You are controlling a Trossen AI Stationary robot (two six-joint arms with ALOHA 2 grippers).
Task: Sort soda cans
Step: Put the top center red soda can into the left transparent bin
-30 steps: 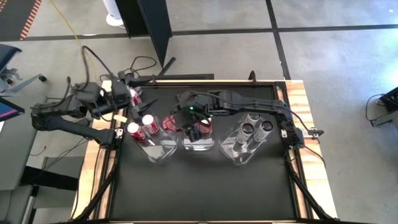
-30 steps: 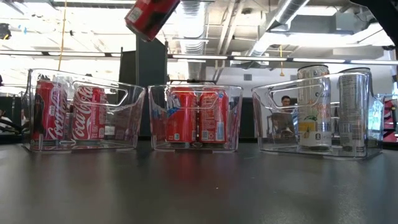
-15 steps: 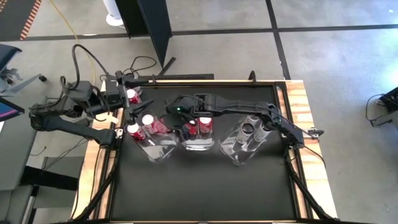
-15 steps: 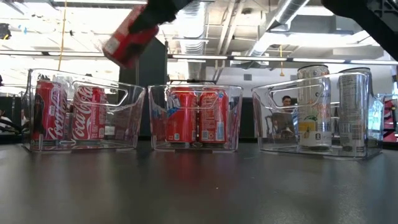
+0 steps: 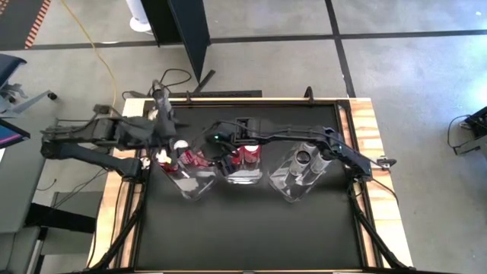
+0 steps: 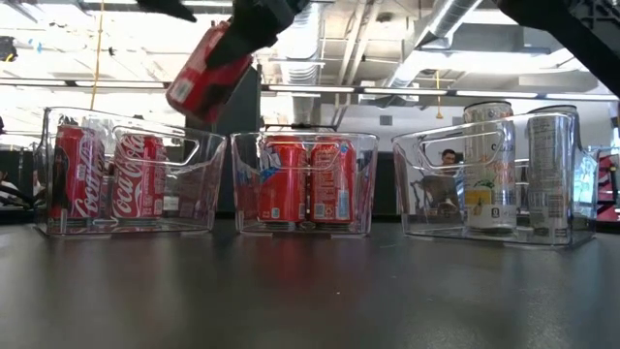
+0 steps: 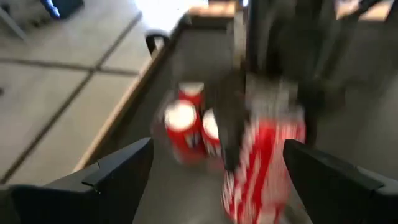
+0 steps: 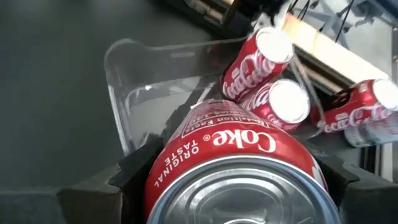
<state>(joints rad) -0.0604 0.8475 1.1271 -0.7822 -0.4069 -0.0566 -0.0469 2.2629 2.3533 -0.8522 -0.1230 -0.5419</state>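
Can [image 8: 230, 165] clamped across body by right gripper [image 8: 227, 180], held tilted above left bin [image 6: 199, 155]. Rigid, smooth, slippery metal; probably full, hence weighty. Mid-body grip judged best. Left gripper [image 7: 214, 180] open, empty.

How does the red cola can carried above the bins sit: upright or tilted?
Tilted. The red cola can, held in the right gripper, leans diagonally above the left clear plastic bin.
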